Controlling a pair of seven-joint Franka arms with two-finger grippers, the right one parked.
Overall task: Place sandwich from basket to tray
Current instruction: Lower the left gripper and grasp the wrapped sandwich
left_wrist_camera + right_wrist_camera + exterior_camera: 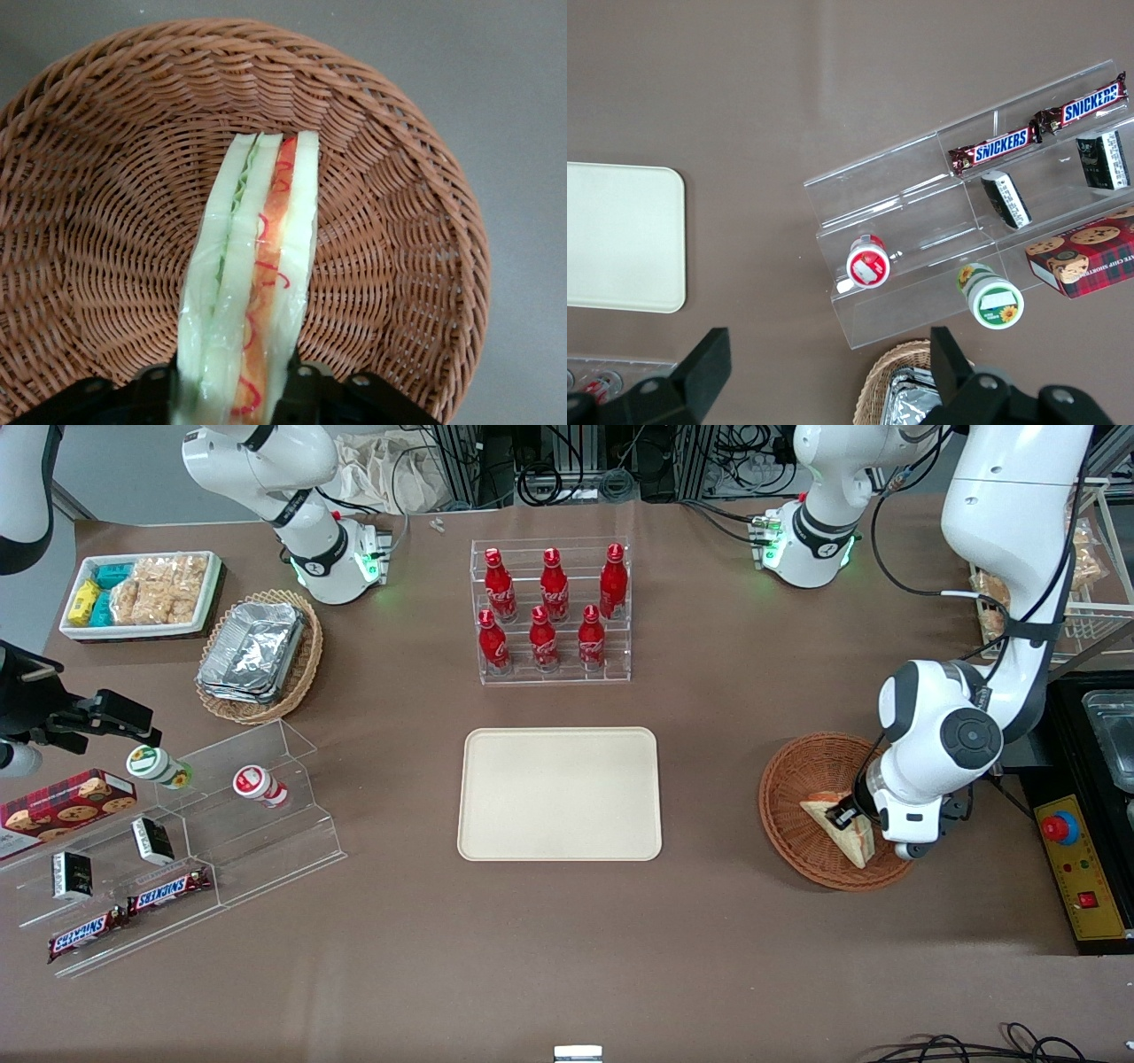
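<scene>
Front view. One cream tray (559,794), bare, at the table's middle. One reddish-brown wicker basket (797,779) toward the working arm's end of the table, well apart from the tray. One sandwich (846,830), a white-bread wedge, lying in the basket. The left arm's gripper (848,812) is down inside the basket at the sandwich; the wrist housing hides most of the fingers here. One clear tiered rack (554,611) holding six red cola bottles, three per row, farther from the camera than the tray. One tan wicker basket (297,677) with stacked foil containers, and one white bin (142,593) of snack packets, toward the parked arm's end. One clear stepped stand (204,841) there, carrying two small round cups, two Snickers bars, two dark packets and one cookie box.

Left wrist view. Shows what the front view hides: the sandwich (257,274) stands on edge in the basket (106,221), its layers exposed, green filling between one pair of slices and pinkish-red between the other. The gripper (232,394) has a black finger against each outer bread face, clamped on the wedge.

Right wrist view. One end of the tray (620,239), the stepped stand (921,221) with the same items, and the tan basket's rim (895,376). Sandwich and reddish basket do not appear.
</scene>
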